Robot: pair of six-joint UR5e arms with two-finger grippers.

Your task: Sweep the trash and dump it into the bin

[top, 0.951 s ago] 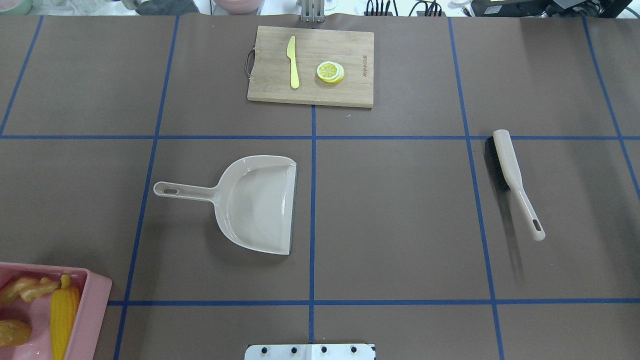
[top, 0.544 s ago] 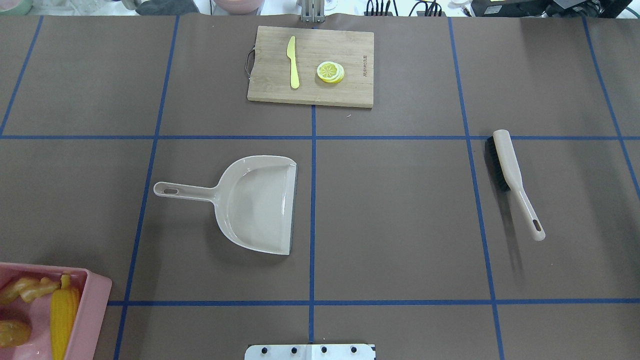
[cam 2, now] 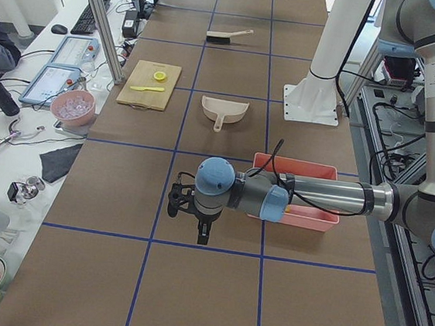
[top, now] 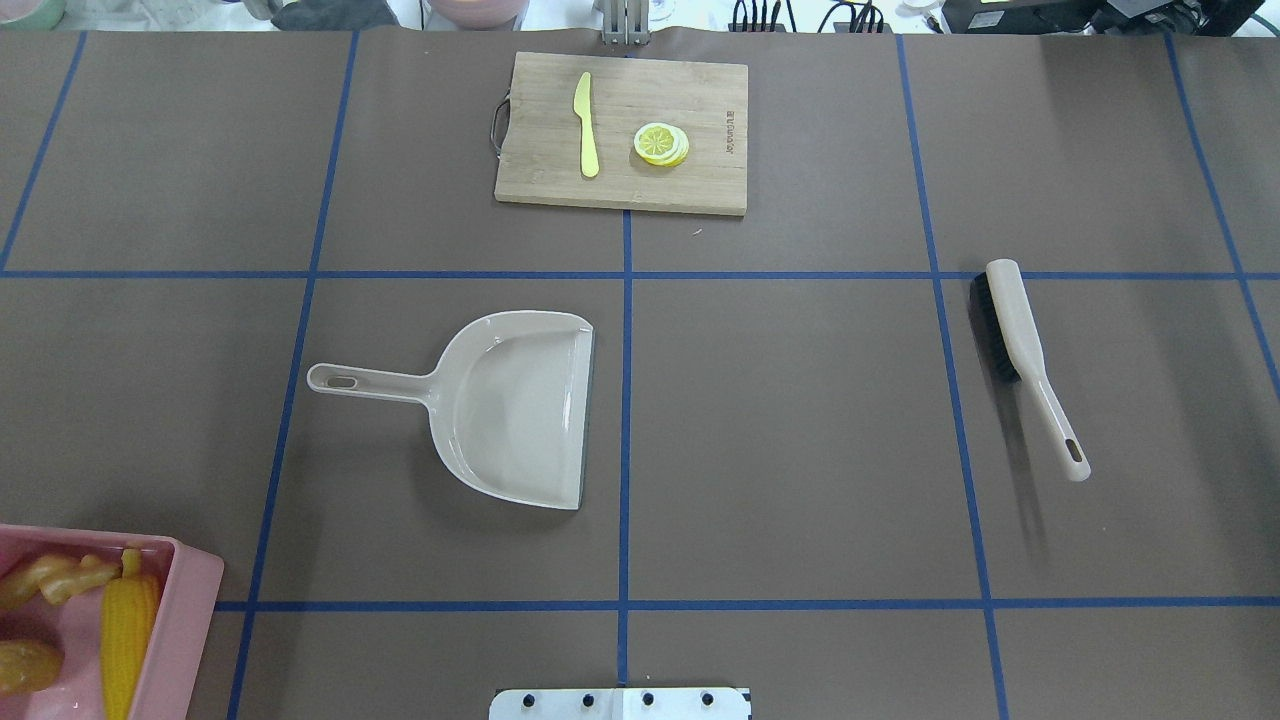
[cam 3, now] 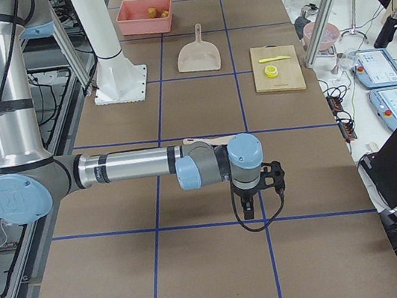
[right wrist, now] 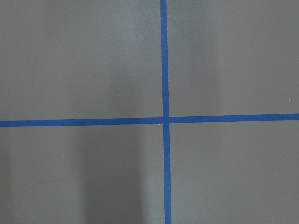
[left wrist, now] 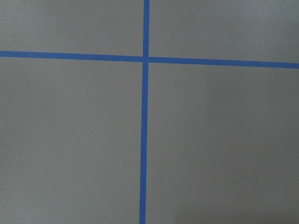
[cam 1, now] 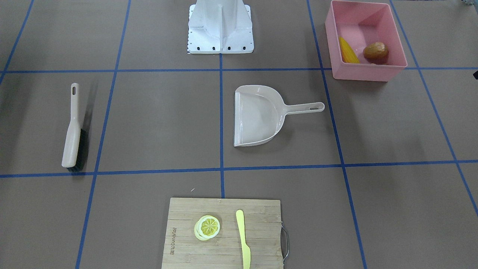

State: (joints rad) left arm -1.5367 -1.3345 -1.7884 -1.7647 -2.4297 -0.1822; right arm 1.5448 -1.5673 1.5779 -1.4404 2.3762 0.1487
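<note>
The pink bin [top: 190, 600] stands at the table's near left corner; the front-facing view has it [cam 1: 368, 73] at top right. Inside lie the trash pieces: a yellow corn cob [top: 125, 640], a tan ginger root [top: 55, 578] and a brown-orange potato [top: 25, 665]. Only the side views show the arms. My left gripper [cam 2: 202, 238] hangs over bare table beyond the bin, and my right gripper [cam 3: 247, 211] hangs over bare table at the opposite end. Whether either is open or shut, I cannot tell. Both wrist views show only brown table and blue tape.
A beige dustpan [top: 510, 405] lies empty near the table's middle, handle pointing left. A beige brush [top: 1030, 360] lies at the right. A wooden cutting board [top: 700, 180] at the far edge carries a pale yellow knife [top: 586, 125] and lemon slices [top: 660, 143].
</note>
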